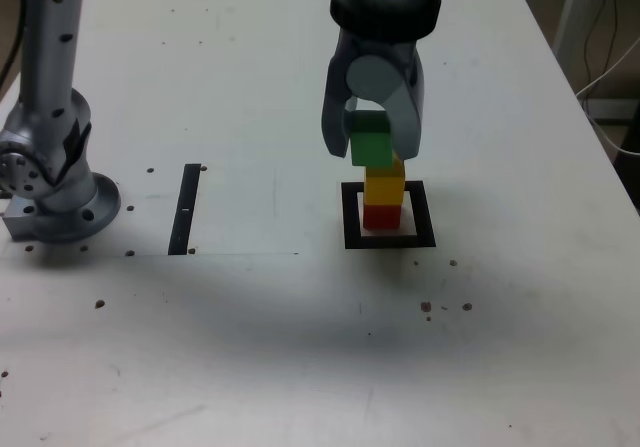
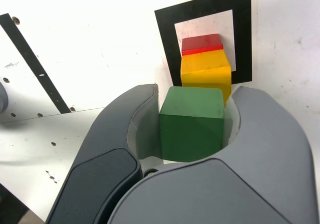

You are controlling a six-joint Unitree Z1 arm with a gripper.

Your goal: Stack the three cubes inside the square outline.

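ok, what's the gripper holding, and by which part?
The green cube, pinched between the fingers of the gripper by two opposite side faces.

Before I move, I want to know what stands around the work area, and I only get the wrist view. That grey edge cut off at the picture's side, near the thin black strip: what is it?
Observer: In the exterior view it is the round foot of a grey post, which rises out of the top of the picture.

Operator: And the strip runs out of my picture. Does it go on far?

Observer: No, the exterior view shows both its ends. It stops well short of the square outline, with bare white surface between them.
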